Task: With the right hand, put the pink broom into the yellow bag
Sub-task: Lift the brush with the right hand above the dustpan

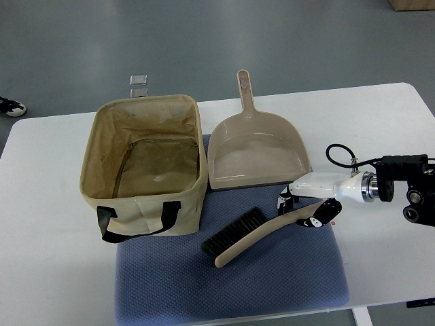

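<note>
We see right hand [309,204] curled around handle end of broom [246,234]; broom lies on blue mat [272,285], bristles pointing left. Bag [146,170] stands open, left of broom, black strap [136,221] on near side. Dustpan [257,149] sits just far of broom, beside bag, on far edge of blue mat. Shoe [10,106] on floor far left.

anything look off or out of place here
Nothing spilled or damaged. The broom lies on the blue mat, its handle in the right hand; the bag stands upright and empty beside the dustpan.
</note>
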